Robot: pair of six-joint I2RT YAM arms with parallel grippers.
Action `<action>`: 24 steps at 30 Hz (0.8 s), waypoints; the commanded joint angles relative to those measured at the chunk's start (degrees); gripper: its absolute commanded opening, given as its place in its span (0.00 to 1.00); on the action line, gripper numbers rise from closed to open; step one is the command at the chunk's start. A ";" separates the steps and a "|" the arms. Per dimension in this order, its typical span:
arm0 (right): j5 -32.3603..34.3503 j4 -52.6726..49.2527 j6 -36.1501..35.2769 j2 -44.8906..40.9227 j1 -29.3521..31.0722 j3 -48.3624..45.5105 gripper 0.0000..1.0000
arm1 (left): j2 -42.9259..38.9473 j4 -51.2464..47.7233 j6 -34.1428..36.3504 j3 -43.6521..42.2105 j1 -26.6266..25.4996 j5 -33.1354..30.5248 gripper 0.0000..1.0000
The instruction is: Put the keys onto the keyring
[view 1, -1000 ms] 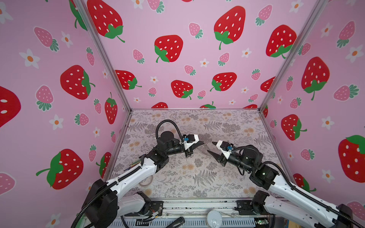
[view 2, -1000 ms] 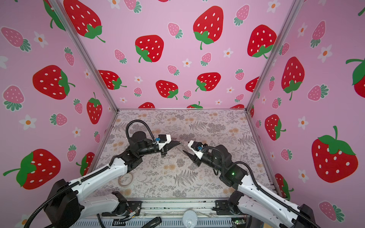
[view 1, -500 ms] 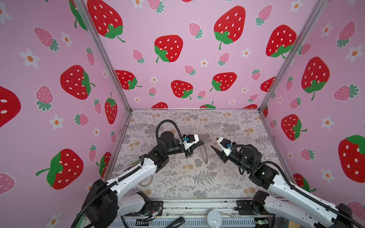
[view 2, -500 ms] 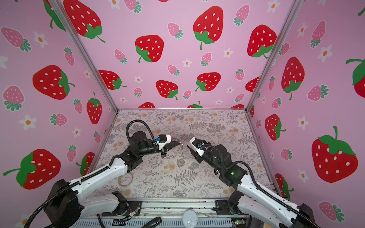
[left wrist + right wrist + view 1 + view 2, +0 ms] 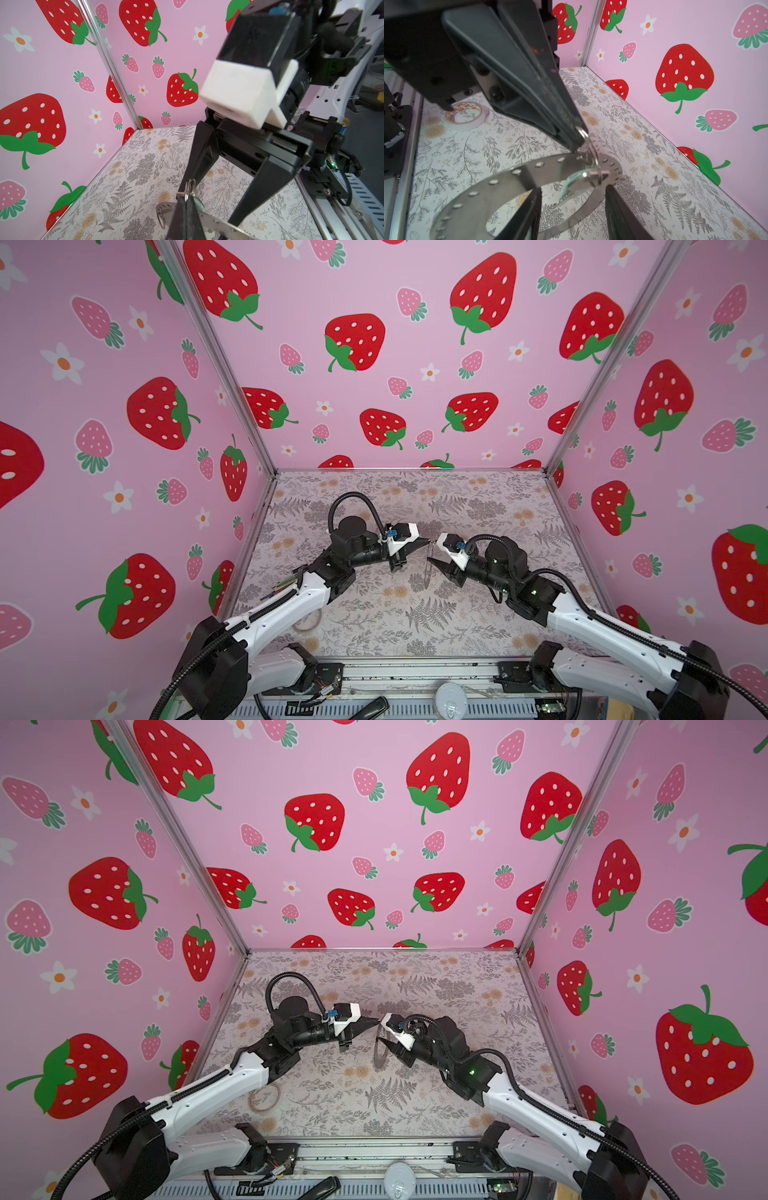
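Observation:
The keyring (image 5: 512, 182), a flat grey disc with small holes along its rim, is held off the table on edge. My right gripper (image 5: 573, 188) is part open at its rim. My left gripper (image 5: 577, 137) is shut on a small wire ring (image 5: 588, 145). This ring meets the disc's rim and carries a slim silvery key (image 5: 571, 184). In both top views the left gripper (image 5: 427, 540) and right gripper (image 5: 435, 552) meet mid-table, and the keyring (image 5: 379, 1052) shows edge-on. The left wrist view shows another small ring (image 5: 161, 218) hanging from the keyring (image 5: 209, 220).
A translucent beige tape roll (image 5: 264, 1097) lies flat on the floral table near the left arm; the right wrist view shows this tape roll (image 5: 465, 115) too. Pink strawberry walls (image 5: 374, 364) close three sides. A metal rail (image 5: 415, 672) runs along the front edge.
My right gripper has moved left and down, part open, to the rim of the keyring hanging from my left gripper. The left arm has stayed still.

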 commanded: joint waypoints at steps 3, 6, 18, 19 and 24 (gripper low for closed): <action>-1.71 1.60 2.28 1.39 0.01 3.11 0.50 | -0.18 2.37 0.34 -0.46 -0.13 1.02 0.00; 0.82 -0.29 1.98 2.65 0.01 4.42 0.42 | -0.40 2.29 0.38 -0.57 -0.13 0.92 0.00; 6.92 -3.92 1.09 1.31 0.20 4.52 0.22 | -1.12 2.45 -1.65 -0.40 -0.09 -2.48 0.00; 7.20 -3.95 0.91 1.09 0.13 4.46 0.20 | -1.16 2.54 -1.87 -0.35 -0.02 -2.67 0.00; 7.75 -3.29 -0.14 0.39 0.33 3.76 0.08 | -1.14 2.66 -3.96 -0.04 0.30 -4.83 0.00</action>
